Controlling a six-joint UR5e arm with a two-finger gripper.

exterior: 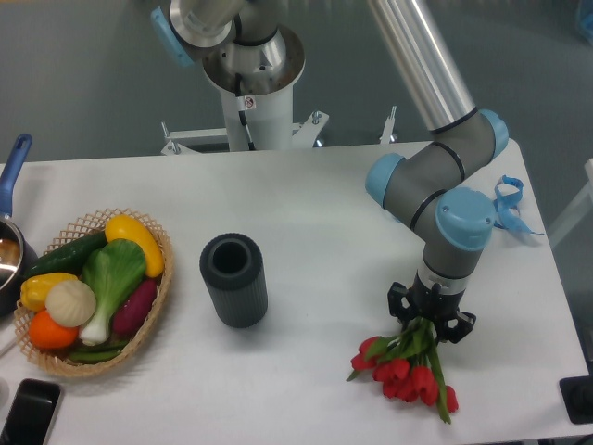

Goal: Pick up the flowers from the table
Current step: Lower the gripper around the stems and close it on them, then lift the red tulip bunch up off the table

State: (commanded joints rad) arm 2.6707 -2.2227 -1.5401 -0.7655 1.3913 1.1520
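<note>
A small bunch of red tulips with long green stems and leaves (408, 371) is seen lying on the large white rectangular tabletop (306, 213), near its front right corner, with the blooms pointing toward the front edge and the stems running up under the arm. The black two-finger gripper (430, 320) of the grey and light-blue arm is positioned directly over the stem end of the bunch, with its fingers set to either side of the stems and drawn close around them; whether the stems are actually clamped cannot be told from this view. The blooms are resting on the tabletop.

A dark grey ribbed cylindrical cup (233, 279) is placed upright near the middle of the tabletop, well apart from the tulips. A woven wicker basket (156, 306) filled with vegetables is seen at the left side. Blue ribbon strips (508, 206) are visible at the right edge behind the arm.
</note>
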